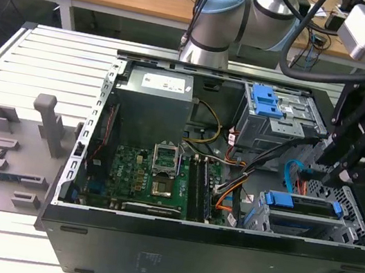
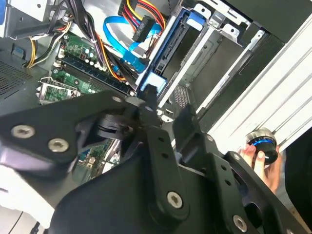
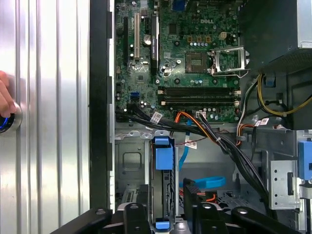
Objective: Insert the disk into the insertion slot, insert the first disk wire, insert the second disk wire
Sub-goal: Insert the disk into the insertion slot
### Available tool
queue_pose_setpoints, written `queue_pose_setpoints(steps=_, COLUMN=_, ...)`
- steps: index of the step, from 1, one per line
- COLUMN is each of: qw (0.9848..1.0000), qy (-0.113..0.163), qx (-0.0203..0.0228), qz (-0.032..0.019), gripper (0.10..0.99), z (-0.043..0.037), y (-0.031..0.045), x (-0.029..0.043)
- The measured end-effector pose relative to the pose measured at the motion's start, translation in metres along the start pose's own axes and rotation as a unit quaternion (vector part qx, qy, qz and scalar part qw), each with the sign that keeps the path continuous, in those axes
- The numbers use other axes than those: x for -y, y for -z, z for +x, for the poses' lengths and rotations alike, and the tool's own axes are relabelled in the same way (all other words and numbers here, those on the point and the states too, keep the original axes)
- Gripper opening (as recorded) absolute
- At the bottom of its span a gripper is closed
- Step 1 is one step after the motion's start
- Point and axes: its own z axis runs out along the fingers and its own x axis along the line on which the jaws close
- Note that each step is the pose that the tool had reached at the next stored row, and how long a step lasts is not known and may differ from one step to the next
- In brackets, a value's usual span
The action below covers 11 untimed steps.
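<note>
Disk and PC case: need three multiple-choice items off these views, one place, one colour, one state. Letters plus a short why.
1. Where is the disk relative to the case?
A. Inside, seated in the insertion slot.
B. Outside, lying beside it.
C. Lifted clear above it.

2. What colour is the disk's carrier?
A. Red.
B. Yellow.
C. Blue.

3. What state is the case in?
A. Closed, side panel on.
B. Side open, motherboard exposed.
C. Open, no board fitted.

Answers:
1 A: in the first wrist view and the exterior view, the disk sits down in the perforated bay.
2 C: the carrier tab is bright blue in both wrist views.
3 B: the exterior view looks straight onto the green board.
</note>
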Motion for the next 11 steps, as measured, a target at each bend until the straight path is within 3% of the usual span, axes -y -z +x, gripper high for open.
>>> queue_pose_setpoints(steps=1, qw=1.0, qy=0.0, qx=0.0, qz=0.0, gripper=0.353, z=0.0, y=0.0, x=0.0)
queue_pose_setpoints(steps=5, qw=1.0, qy=0.0, qx=0.0, qz=0.0, gripper=0.11, z=0.0, y=-0.0001, x=0.0)
queue_pose_setpoints(steps=11, qw=1.0, qy=0.0, qx=0.0, qz=0.0, gripper=0.106, z=0.0, y=-0.0001, x=0.0)
